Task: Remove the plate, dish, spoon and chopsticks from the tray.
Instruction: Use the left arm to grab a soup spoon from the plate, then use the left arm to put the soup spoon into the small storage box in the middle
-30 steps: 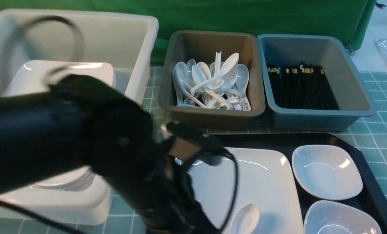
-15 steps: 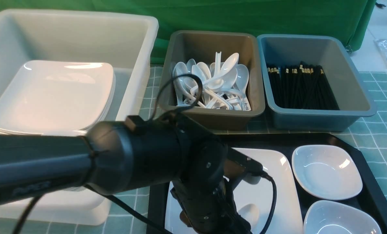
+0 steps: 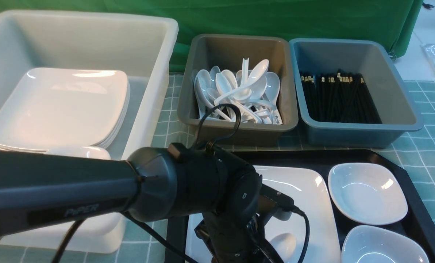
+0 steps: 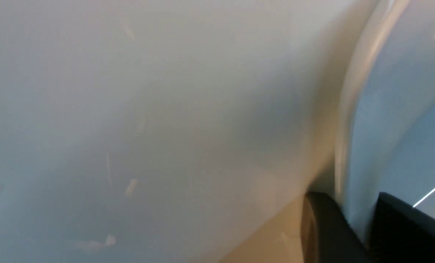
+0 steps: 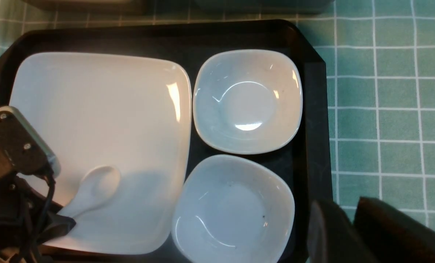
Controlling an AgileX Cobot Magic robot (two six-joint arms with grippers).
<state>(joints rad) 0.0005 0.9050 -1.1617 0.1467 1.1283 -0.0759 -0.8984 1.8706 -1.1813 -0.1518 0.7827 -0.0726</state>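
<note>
Left gripper (image 5: 62, 221) sits at lower left of the right wrist view, at the spoon (image 5: 93, 190) handle; can't tell if it's clamped. Spoon lies on plate (image 5: 100, 109), plate on tray (image 5: 314, 109). Right gripper (image 5: 352, 233) lower right, jaws narrow, empty.

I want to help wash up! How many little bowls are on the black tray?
2. One little bowl sits in the tray's far right corner; the other is just nearer the robot. The left arm hides some tray.

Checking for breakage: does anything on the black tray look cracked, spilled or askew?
Nothing stands out: the large white square plate, the white soup spoon on it and both small white bowls look intact.
</note>
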